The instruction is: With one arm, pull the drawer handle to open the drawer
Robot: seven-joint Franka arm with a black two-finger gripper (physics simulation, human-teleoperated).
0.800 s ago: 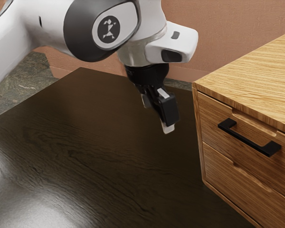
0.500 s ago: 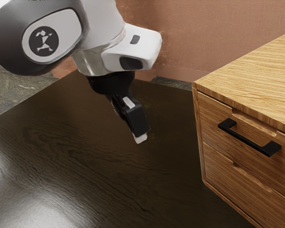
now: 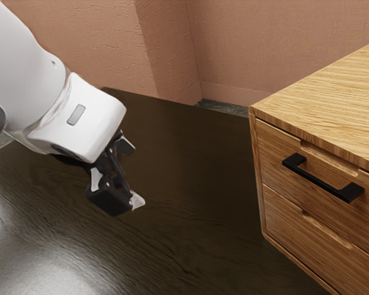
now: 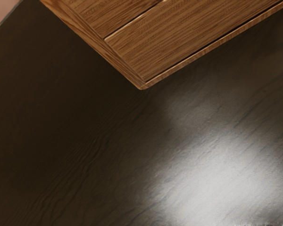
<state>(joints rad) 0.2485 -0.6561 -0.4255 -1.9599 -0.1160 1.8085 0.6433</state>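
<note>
Swung gripper (image 3: 126, 201) off to exterior view's left, low over table (image 3: 197, 239); can't tell if open or clenched. Well apart from handle (image 3: 323, 179) on shut drawer (image 3: 277, 146). Must re-approach.

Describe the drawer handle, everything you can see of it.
The drawer handle is a slim matte black bar with square edges. A short post at each end holds it off the wood. It looks like metal or plastic. It runs level along the upper drawer front of the light oak-look cabinet. That front sits flush with the one below, so the drawer looks shut. Nothing touches the handle.
</note>
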